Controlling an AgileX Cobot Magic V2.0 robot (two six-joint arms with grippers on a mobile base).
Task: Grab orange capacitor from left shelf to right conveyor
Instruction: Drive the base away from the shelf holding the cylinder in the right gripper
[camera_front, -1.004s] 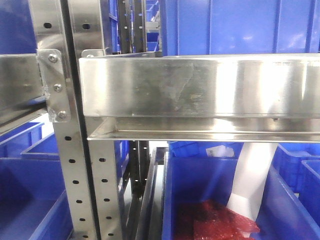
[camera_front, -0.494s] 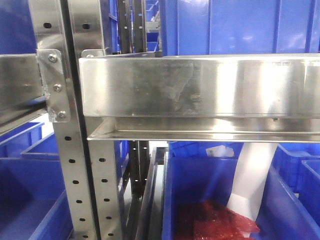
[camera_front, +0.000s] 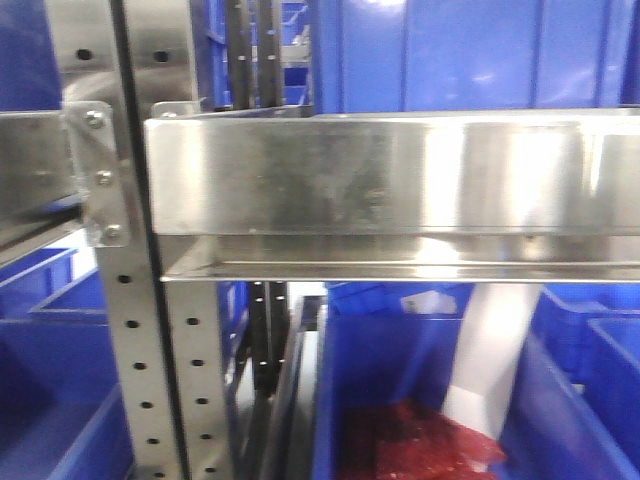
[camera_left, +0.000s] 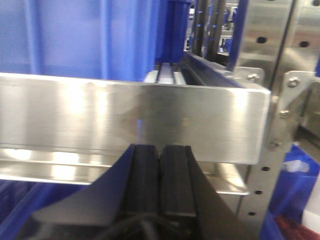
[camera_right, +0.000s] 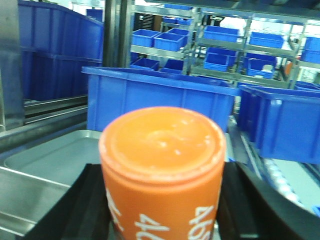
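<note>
An orange capacitor (camera_right: 162, 165), a cylinder with white print, fills the right wrist view. My right gripper (camera_right: 162, 200) is shut on it, with a black finger on each side, and holds it in the air in front of a grey metal tray (camera_right: 50, 157). My left gripper (camera_left: 160, 165) is shut and empty, its two black pads pressed together, just in front of the steel shelf rail (camera_left: 135, 117). Neither gripper shows in the front view, where a white tube-like object stands in a blue bin (camera_front: 370, 380).
A steel shelf beam (camera_front: 390, 185) crosses the front view, with a perforated upright (camera_front: 140, 360) at left. Red bags (camera_front: 410, 440) lie in the blue bin below. Blue bins (camera_right: 155, 100) and racks stand behind the tray in the right wrist view.
The whole front view has shifted slightly left and blurred, so the camera is moving. The white tube-like object stays in the blue bin.
</note>
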